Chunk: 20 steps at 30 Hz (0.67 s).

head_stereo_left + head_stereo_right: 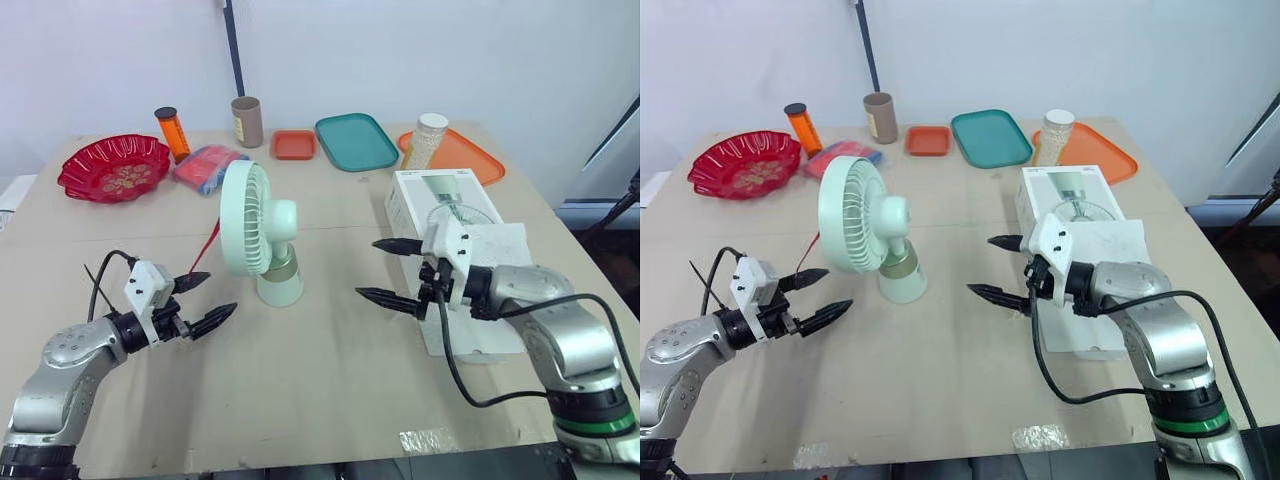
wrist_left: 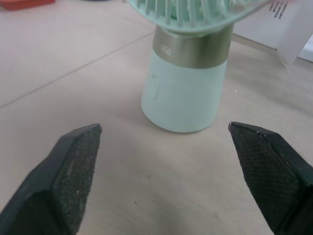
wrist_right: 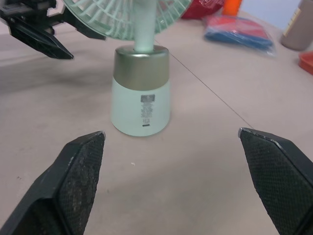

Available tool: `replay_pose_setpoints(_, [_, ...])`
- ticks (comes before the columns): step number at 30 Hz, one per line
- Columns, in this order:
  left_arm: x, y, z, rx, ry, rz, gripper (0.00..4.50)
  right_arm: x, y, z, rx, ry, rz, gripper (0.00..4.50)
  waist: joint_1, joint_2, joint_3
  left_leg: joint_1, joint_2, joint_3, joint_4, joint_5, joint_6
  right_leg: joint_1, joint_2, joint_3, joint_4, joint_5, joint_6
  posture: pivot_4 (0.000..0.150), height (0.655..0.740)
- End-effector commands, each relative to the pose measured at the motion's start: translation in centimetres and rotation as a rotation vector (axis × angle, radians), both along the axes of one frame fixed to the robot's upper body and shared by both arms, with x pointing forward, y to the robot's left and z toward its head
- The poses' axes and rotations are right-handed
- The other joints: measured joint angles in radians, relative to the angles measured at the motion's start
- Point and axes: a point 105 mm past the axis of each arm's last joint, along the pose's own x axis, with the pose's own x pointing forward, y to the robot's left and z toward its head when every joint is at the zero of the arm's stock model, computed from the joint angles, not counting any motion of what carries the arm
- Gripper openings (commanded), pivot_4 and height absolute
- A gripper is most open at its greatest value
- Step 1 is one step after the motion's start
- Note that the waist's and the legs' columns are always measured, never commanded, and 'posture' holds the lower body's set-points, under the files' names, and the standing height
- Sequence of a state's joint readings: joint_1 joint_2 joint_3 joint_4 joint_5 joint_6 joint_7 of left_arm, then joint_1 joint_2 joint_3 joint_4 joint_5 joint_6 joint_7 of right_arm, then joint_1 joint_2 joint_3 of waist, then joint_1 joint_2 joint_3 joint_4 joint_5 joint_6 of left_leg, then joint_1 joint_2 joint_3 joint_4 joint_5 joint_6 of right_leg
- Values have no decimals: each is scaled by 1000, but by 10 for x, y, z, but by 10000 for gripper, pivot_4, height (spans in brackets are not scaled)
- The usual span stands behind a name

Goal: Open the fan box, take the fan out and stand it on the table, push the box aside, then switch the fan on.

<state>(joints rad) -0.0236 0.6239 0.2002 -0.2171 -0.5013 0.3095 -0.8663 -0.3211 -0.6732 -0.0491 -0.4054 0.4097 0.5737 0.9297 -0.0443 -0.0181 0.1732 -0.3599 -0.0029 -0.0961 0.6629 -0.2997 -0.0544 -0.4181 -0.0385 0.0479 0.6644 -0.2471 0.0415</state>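
Spread and empty, the left gripper (image 1: 220, 292) and right gripper (image 1: 366, 268) are flanking the upright fan (image 1: 262, 232) mid-frame — switch-on looks next, needing a press on its base.

Far beyond the left gripper (image 1: 221, 292): red bowl (image 1: 113, 168), orange bottle (image 1: 172, 133), cardboard tube (image 1: 247, 121). Beyond the right gripper (image 1: 366, 268): teal tray (image 1: 356, 141), orange tray (image 1: 468, 157).

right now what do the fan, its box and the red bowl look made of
Fan: matte mint plastic, moulded grille; gold metallic-looking collar. Box: likely white printed cardboard, folded edges. Red bowl: glossy patterned plastic or glass, shiny glints.
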Motion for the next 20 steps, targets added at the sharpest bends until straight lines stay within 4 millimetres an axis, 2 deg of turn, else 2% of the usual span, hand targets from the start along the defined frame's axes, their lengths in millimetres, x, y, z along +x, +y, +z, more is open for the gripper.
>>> replay_pose_setpoints(1, [6, -2, 24, 4, -99, 11, 43887, -6, -3, 18, 18, -65, -37, 45000, 0, 0, 0, 0, 0, 0, 0, 0, 0, 0, 0, 0, 0, 0, 0, 1500, 7400])
replay_pose_setpoints(8, [8, -11, 26, -14, -98, -25, 43887, 1, -7, 9, 7, -59, -97, 45000, -1, 0, 0, 0, 0, 0, 0, 0, 0, 0, 0, 0, 0, 0, 0, 1500, 7400])
replay_pose_setpoints(20, [-2, -4, 22, -3, -89, 12, 43887, 4, 0, -2, 12, -37, -41, 45000, 0, 0, 0, 0, 0, 0, 0, 0, 0, 0, 0, 0, 0, 0, 0, 1500, 7400])
